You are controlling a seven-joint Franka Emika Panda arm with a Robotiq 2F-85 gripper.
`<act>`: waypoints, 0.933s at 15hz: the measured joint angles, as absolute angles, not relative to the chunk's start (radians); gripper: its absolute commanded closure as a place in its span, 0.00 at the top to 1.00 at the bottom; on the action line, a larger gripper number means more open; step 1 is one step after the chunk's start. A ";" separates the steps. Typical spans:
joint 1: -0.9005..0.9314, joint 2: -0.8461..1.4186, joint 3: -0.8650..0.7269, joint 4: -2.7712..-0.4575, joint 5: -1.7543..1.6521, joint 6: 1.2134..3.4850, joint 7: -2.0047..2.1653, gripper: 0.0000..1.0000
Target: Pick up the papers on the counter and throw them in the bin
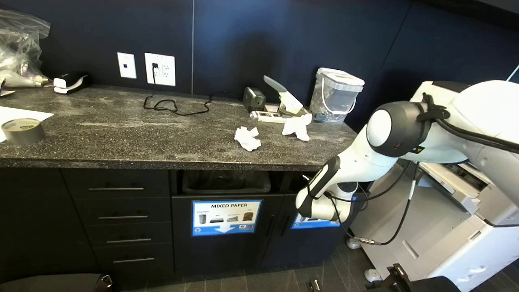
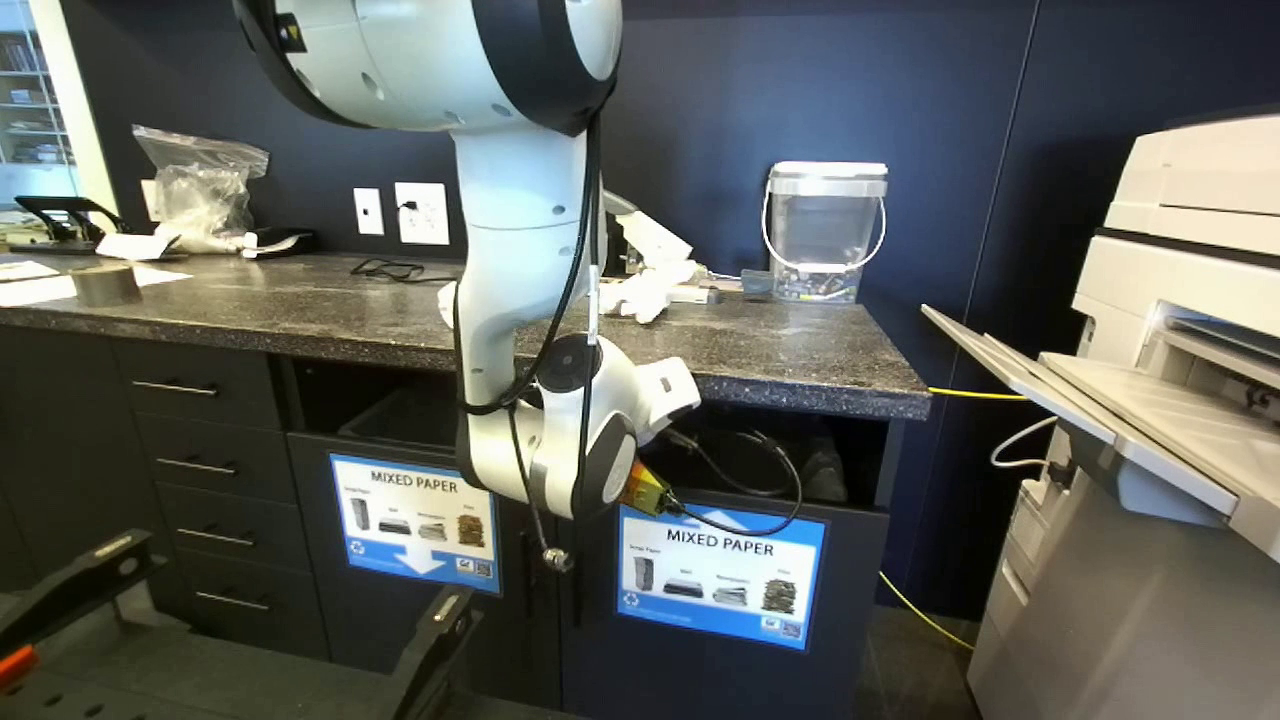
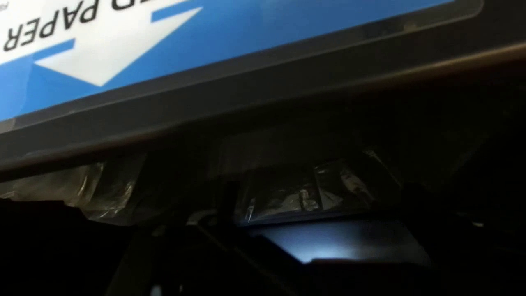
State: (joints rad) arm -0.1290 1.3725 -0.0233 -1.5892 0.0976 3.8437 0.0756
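One crumpled paper wad (image 1: 248,138) lies toward the right end of the counter (image 1: 121,134). A second wad (image 1: 297,126) rests to its right and a little farther back, at the near side of a white device (image 1: 290,101) with a raised lever; I cannot tell whether the two touch. The robot arm (image 2: 525,240) bends down in front of the counter, its wrist (image 2: 610,420) low before the dark slot (image 2: 850,430) above the right sign (image 2: 720,570). In the wrist view, a clear plastic liner (image 3: 308,199) shows in the shadow. The gripper (image 3: 246,238) is only a black shape along the bottom there; whether it is clenched, released or grasping anything, I cannot tell. To the left, a black bin (image 1: 227,190) shows under the counter, above the left sign (image 1: 227,217). A clear tub (image 1: 336,95) stands at the far right of the counter, and a roll of tape (image 1: 23,130) sits at the left end, near the front edge.
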 measured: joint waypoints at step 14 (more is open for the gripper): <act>-0.168 0.796 -0.018 -1.972 -0.113 2.963 -0.118 1.00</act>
State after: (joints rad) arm -0.1678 0.7956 -0.0175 -1.9715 -0.1128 2.9631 -0.1184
